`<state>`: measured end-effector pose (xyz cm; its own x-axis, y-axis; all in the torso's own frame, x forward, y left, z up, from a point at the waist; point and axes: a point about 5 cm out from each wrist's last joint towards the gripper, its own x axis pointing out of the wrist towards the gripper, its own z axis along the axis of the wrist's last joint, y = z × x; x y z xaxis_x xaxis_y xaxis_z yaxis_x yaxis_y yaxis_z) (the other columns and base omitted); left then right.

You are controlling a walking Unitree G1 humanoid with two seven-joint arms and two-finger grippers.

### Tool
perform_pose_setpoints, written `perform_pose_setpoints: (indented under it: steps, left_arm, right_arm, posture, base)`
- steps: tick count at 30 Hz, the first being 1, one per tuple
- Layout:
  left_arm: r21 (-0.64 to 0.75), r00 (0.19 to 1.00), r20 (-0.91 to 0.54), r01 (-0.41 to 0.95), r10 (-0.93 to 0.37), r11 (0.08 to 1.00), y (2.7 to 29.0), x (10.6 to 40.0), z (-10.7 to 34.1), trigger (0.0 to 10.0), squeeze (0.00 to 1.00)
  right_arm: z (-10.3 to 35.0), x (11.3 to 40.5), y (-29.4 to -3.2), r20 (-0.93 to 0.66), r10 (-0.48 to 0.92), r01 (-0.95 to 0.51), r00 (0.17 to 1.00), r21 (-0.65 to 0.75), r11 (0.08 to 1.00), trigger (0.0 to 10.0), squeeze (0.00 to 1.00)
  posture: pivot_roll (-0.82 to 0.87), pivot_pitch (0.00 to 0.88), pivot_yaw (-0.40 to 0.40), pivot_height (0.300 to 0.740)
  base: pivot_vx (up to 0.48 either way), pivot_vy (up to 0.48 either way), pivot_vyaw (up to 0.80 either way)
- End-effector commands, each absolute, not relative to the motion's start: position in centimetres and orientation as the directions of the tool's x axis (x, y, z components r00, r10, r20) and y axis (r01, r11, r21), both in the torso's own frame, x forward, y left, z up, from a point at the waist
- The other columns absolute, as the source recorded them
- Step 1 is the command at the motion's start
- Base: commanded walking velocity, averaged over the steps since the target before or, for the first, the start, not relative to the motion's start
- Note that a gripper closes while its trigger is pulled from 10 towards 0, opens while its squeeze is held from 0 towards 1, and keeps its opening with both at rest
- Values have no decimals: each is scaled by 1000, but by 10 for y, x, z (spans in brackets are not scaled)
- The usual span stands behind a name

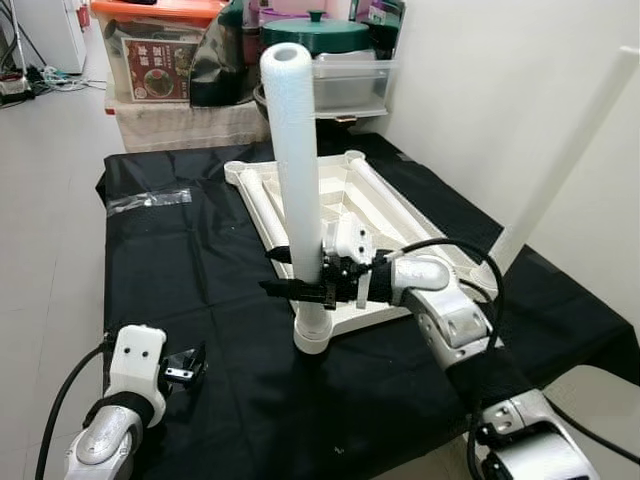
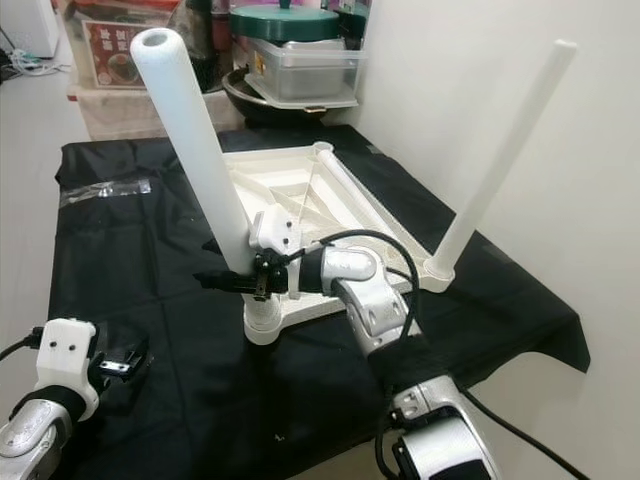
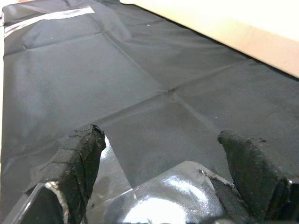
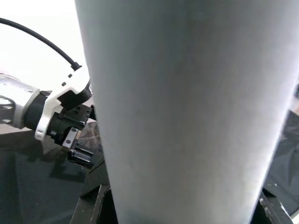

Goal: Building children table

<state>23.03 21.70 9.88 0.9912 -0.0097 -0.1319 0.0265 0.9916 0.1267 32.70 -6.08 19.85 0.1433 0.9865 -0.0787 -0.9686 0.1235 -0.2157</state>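
Observation:
An upturned white tabletop (image 1: 395,215) lies on the black cloth. A white table leg (image 1: 298,170) stands upright in the near corner socket (image 1: 312,335). My right gripper (image 1: 300,285) is shut on this leg low down, its black fingers (image 1: 285,290) on both sides; the right wrist view is close on the leg (image 4: 187,112). A second white leg (image 2: 500,160) stands in the right corner socket. My left gripper (image 3: 168,154) rests open on the cloth at the near left, with nothing between its fingers (image 3: 79,158).
A black cloth (image 1: 200,300) covers the table under the parts. A clear plastic strip (image 1: 148,200) lies at its far left. Boxes and lidded bins (image 1: 170,50) stand behind the cloth. A white wall (image 1: 520,90) closes the right side.

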Motion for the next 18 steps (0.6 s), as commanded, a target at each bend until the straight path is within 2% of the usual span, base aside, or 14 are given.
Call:
perform_pose_setpoints:
  steps: [1,18]
  left_arm:
    - [110,991,-133,30,-15,993,214,229,98,10000,0]
    - [99,990,-141,39,-25,994,212,228,95,10000,0]
  right_arm:
    - [148,316,-57,-178,983,-998,55,33,62,0,0]
    - [146,323,-61,-158,985,-997,67,24,72,0,0]
  posture:
    - [67,0,-130,740]
    - [62,0,-123,740]
  base:
    - [0,0,0]
    - [0,0,0]
